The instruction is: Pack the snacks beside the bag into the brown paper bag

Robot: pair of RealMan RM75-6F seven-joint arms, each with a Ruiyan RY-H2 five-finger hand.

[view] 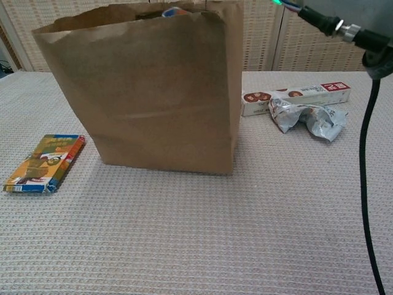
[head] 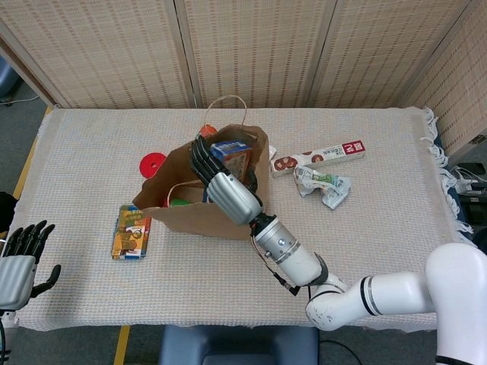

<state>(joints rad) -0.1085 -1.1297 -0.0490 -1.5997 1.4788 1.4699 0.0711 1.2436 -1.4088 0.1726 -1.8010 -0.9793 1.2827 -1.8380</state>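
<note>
From my chest camera the brown paper bag (view: pixel 153 92) stands upright, a snack's top (view: pixel 174 11) just showing at its mouth. No fingers appear here, so I place none by it; only my right wrist shows at the top right, its black cable (view: pixel 367 153) hanging down.
</note>
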